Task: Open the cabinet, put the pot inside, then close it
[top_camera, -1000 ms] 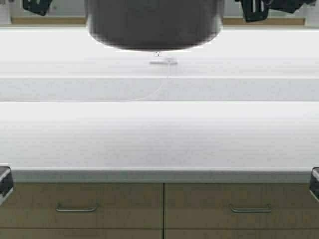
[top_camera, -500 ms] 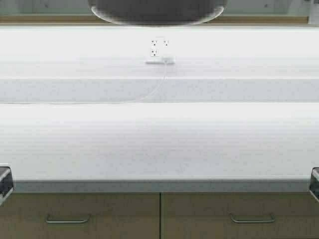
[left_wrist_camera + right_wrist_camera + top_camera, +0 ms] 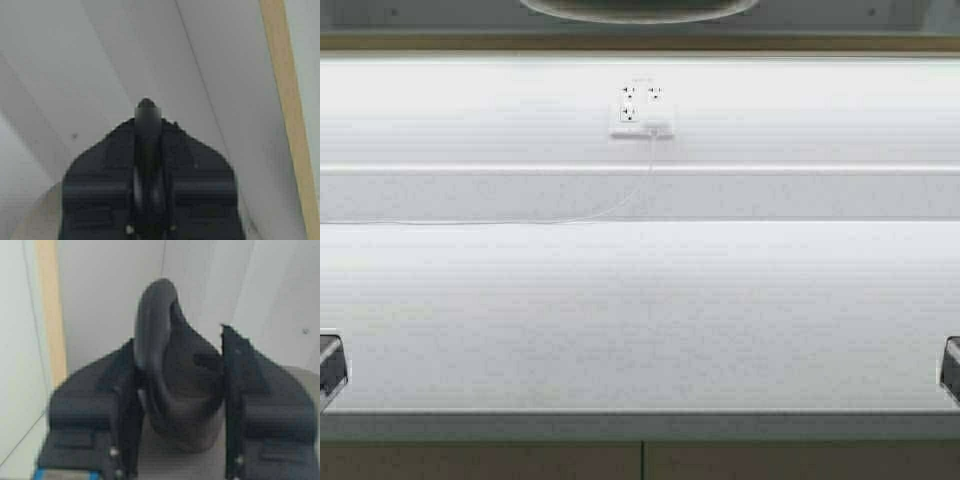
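Observation:
Only the grey round bottom of the pot [image 3: 638, 8] shows in the high view, at the top edge, held up at the cabinet, whose beige lower edge [image 3: 420, 42] runs just below it. Both grippers are out of the high view. In the left wrist view my left gripper [image 3: 148, 165] is shut on a dark loop handle [image 3: 147, 120] of the pot [image 3: 35, 220], with white cabinet panels and a beige edge [image 3: 287, 100] behind. In the right wrist view my right gripper [image 3: 175, 390] is shut on the other loop handle [image 3: 152, 325] above the pot's grey wall [image 3: 180, 465].
A white countertop [image 3: 640, 320] stretches across the view, with a white backsplash behind it. A wall socket [image 3: 640, 112] holds a plug with a thin cable trailing left. The base cabinet's top [image 3: 480, 462] shows along the bottom edge.
The robot has moved forward: the counter fills more of the view and the drawer handles have dropped out of sight. The pot has gone up, almost out of the top of the view.

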Tool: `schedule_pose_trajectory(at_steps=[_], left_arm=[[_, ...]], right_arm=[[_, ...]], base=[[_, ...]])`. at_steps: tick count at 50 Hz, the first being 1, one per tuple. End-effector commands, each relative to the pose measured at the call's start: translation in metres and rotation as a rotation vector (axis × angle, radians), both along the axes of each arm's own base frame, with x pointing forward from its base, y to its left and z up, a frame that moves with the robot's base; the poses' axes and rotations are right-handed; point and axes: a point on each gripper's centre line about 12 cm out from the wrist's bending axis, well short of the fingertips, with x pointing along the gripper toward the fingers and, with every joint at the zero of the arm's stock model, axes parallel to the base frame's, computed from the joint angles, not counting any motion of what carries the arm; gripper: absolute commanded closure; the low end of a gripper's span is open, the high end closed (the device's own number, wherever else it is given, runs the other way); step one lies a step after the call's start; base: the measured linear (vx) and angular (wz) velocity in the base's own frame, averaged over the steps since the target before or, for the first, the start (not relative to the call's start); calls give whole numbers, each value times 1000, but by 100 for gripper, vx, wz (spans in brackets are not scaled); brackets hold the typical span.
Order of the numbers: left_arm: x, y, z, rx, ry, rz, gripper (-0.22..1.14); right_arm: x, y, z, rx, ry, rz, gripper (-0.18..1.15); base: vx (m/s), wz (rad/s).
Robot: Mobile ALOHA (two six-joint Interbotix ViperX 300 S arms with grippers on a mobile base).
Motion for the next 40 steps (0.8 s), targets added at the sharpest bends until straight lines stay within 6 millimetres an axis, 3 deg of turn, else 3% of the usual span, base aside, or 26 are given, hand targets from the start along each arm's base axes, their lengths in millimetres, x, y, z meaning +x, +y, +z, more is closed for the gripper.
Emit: schedule_pose_trajectory(at_steps=[1,13,25,40], left_arm=[[-7,-24,34,-27,-57,-84,89],[28,-42,30,-28,-22,-86,89],[75,-61,10,-30,28,-67,89],[94,-68,-1,-33,51,-61,89]], right_arm=[[-28,40,57,49,-107,142,89],[-3,49,63,28,-63,137,89],[37,37,40,14,-2,68,89],[60,27,12,-2,62,30,89]], base=[[22,3],[18,5],[9,6],[4,3]])
